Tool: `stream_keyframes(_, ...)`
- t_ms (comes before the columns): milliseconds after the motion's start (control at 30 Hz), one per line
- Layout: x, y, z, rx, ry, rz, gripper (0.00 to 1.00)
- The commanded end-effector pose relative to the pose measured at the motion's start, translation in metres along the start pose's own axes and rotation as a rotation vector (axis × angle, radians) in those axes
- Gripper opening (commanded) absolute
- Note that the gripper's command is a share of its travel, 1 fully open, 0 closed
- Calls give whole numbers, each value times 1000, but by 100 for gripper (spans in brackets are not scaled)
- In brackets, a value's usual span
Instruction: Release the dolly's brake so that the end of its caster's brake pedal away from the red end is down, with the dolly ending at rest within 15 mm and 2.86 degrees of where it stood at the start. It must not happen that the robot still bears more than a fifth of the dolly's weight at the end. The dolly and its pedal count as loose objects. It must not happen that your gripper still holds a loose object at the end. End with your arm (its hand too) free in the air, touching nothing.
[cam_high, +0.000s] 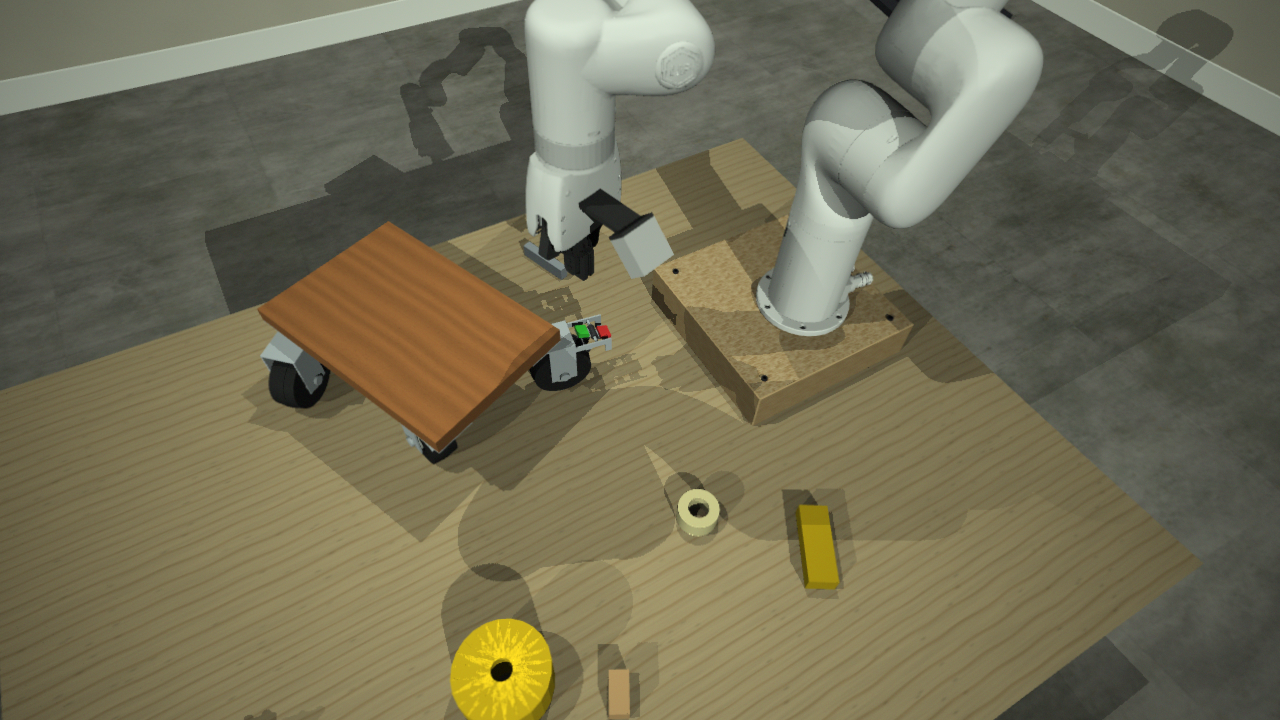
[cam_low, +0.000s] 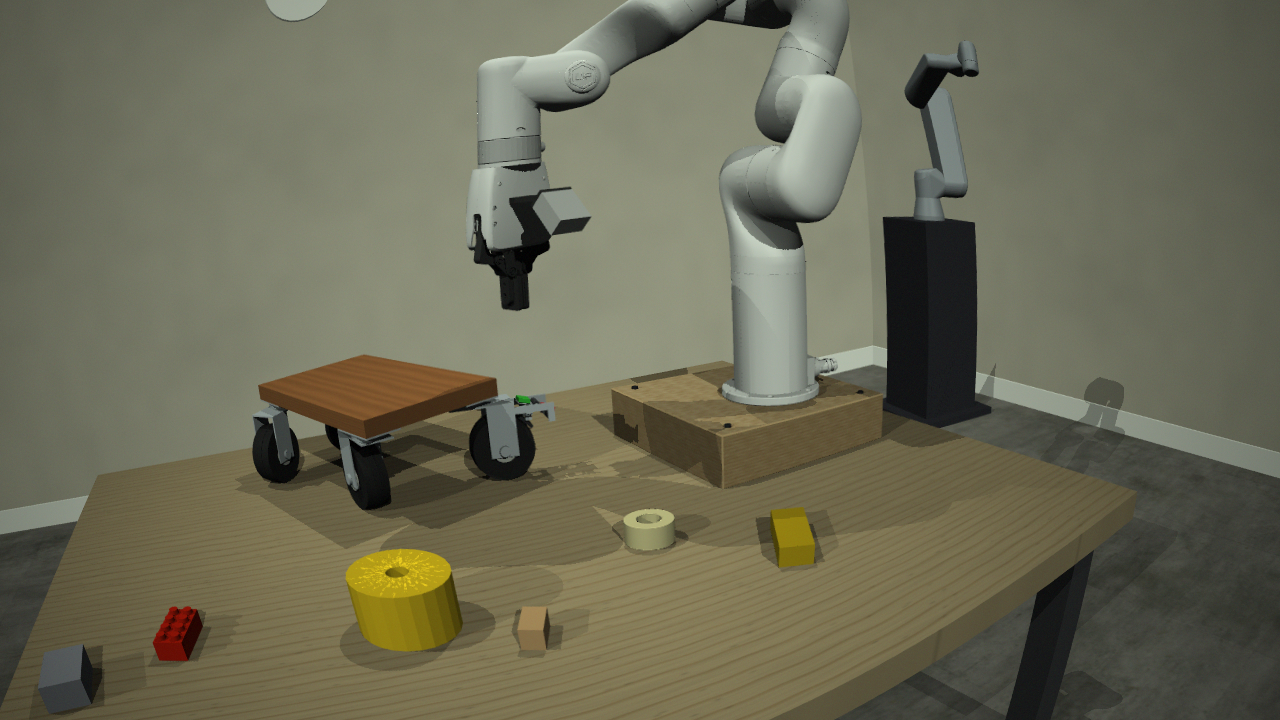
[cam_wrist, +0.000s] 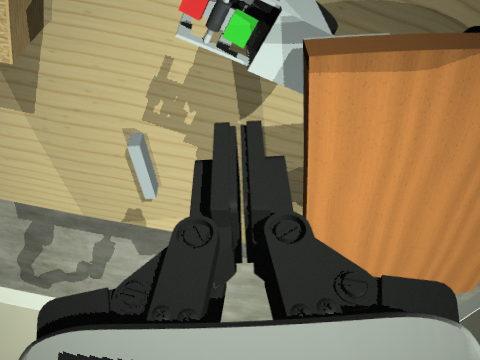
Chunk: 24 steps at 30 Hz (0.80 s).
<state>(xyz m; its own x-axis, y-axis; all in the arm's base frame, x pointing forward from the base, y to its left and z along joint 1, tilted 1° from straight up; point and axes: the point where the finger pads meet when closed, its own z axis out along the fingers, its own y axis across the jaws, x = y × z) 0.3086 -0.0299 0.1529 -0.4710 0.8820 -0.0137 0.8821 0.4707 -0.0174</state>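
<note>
The dolly (cam_high: 407, 326) has a brown wooden deck on black casters and stands at the table's back left; it also shows in the exterior view (cam_low: 375, 394). The caster nearest the arm's base carries the brake pedal (cam_high: 591, 332), with a green end toward the deck and a red end outward. In the wrist view the green end (cam_wrist: 240, 28) and the red end (cam_wrist: 195, 0) lie ahead of my fingertips. My gripper (cam_low: 513, 300) is shut and empty, well above the pedal and a little behind it; it also shows in the top view (cam_high: 580, 263) and the wrist view (cam_wrist: 238, 128).
A small grey bar (cam_high: 543, 258) lies behind the dolly. The arm's wooden base block (cam_high: 778, 317) stands to the right. At the front lie a yellow cylinder (cam_low: 402, 598), a cream ring (cam_low: 649, 528), a yellow block (cam_low: 792, 535), a tan block (cam_low: 532, 626), a red brick (cam_low: 177, 633) and a grey cube (cam_low: 65, 677).
</note>
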Motion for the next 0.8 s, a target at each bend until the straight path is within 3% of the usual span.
stream_keyframes(0, -2, 1, 3, -12, 5, -279, 0)
stream_keyframes(133, -2, 1, 5, -10, 0, -363, 0)
stream_keyframes(167, -2, 1, 6, -10, -3, -486, 0)
stream_keyframes(633, 0, 1, 23, 8, -30, -1058, 0)
stream_keyframes(700, 0, 1, 23, 8, -30, -1058, 0)
stream_keyframes(767, 0, 1, 25, 14, -34, -1218, 0)
